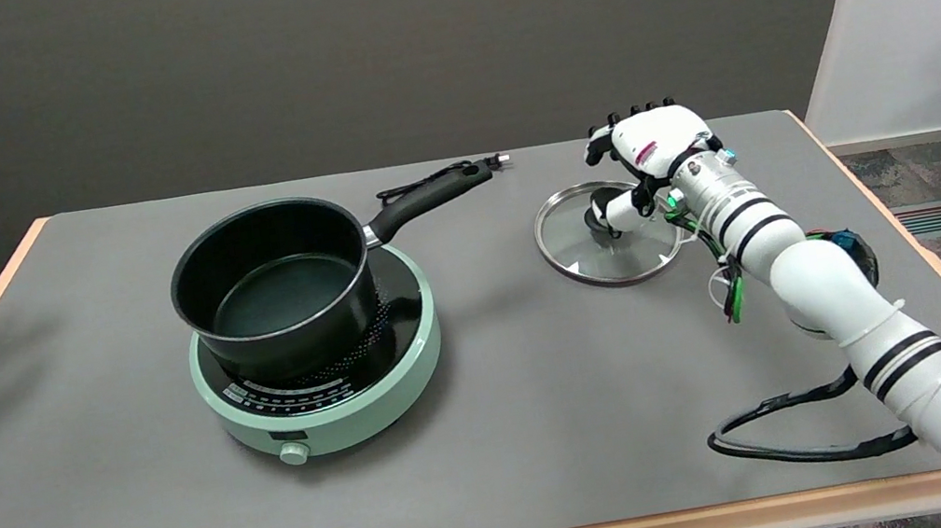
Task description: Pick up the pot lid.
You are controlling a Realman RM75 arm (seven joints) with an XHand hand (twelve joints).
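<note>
You had brought your right hand (647, 156) over the pot lid (607, 233) — the thumb was beside the black knob (600, 218), the other fingers spread above, gripping nothing as far as I could see. The lid lay flat on the table (509, 447), to the right of the pot (274, 276), knob up; being round, it had no long axis. Closing and lifting remained.
</note>
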